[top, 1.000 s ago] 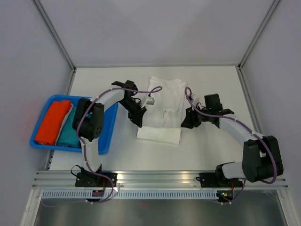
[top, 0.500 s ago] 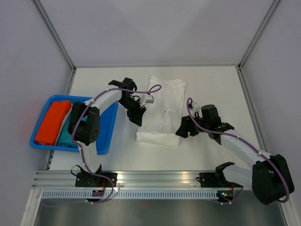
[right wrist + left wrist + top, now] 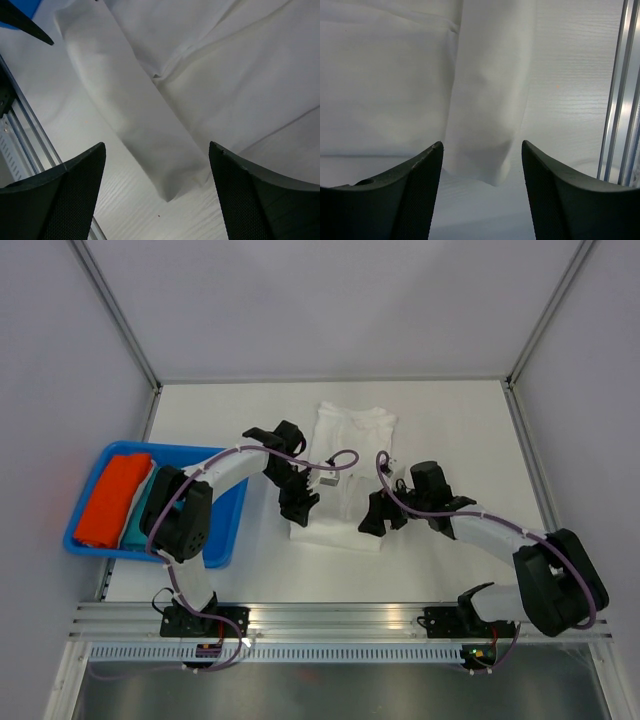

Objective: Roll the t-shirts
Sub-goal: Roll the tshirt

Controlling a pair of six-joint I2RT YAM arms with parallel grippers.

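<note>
White cloth fills both wrist cameras: the white t-shirt [image 3: 360,440] lies spread on the table [image 3: 460,420], and its near end is turned over into a thick folded band [image 3: 487,100]. From above you see only that this end looks doubled. The wrist views show you the band's soft rounded edge and the flat single layer of shirt beyond it. Your left gripper [image 3: 300,505] hangs over the shirt's left edge close to that band. Its own camera shows the jaws spread with the band's end lying below the gap and nothing pinched. Your right gripper [image 3: 375,520] sits at the shirt's right edge, level with the other. Its camera shows the jaws wide apart above the band, which runs slantwise under them, and no cloth is caught there either. The top view cannot tell you this, since both sets of jaws are dark shapes against the fabric. Only the top view gives you the whole blue tray [image 3: 130,555], well to the left of the shirt, holding the orange tee [image 3: 112,498] and the teal tee [image 3: 148,515] side by side. All three views show the aluminium rail [image 3: 617,90] running along just past the shirt's near end.
</note>
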